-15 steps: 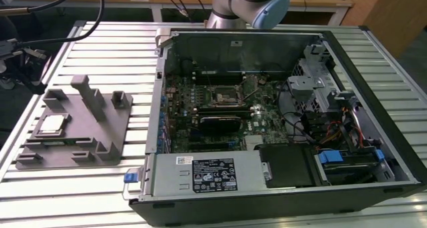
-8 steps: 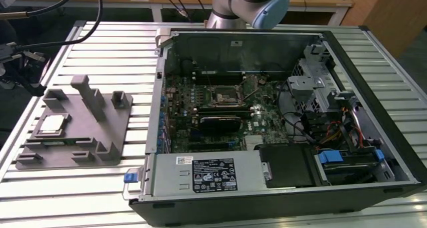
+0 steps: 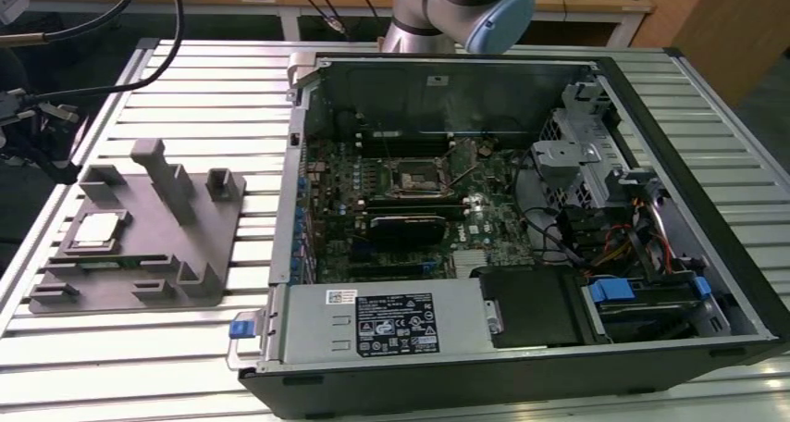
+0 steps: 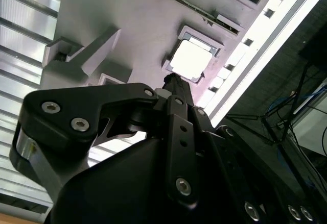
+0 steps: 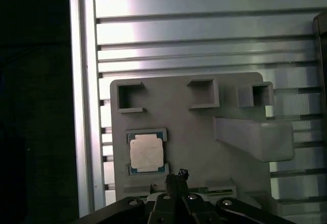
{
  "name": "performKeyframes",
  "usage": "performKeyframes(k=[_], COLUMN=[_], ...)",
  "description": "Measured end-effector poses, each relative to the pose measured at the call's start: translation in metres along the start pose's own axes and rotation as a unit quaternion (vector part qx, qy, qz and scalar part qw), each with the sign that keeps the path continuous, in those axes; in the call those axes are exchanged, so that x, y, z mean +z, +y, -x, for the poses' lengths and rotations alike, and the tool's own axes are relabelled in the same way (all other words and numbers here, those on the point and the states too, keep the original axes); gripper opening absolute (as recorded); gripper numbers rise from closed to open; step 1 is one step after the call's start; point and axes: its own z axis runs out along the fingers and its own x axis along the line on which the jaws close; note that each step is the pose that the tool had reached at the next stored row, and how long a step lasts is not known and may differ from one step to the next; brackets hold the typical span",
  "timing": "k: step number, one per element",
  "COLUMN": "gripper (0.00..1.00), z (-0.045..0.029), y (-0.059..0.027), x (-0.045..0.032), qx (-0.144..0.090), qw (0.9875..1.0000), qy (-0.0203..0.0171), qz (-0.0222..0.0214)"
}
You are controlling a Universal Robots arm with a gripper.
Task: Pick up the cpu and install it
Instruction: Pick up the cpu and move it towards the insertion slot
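One cpu [image 3: 96, 229] lies flat in a square recess of the grey fixture [image 3: 216, 223], which rests on the slotted table [image 3: 148, 348] to the exterior view's left of the open computer case [image 3: 494, 385]. In both wrist views you see the gripper [image 5: 179, 174] hanging above that fixture, its tips lined up just beside the cpu's edge. Its fingers [image 5: 174, 184] are pressed together with nothing between them, clear of the cpu.

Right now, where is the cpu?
The small flat silver square cpu lies in a recess of the grey fixture plate at the exterior view's left, beside the open black computer case.
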Motion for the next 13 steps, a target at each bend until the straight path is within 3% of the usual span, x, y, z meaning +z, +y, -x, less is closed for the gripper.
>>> performKeyframes(k=[13], gripper=[0.11], z=[-0.0099], y=[-0.0023], x=[0.0195], qx=[0.000], qw=[1.0000], qy=[0.0000], qz=[0.0000])
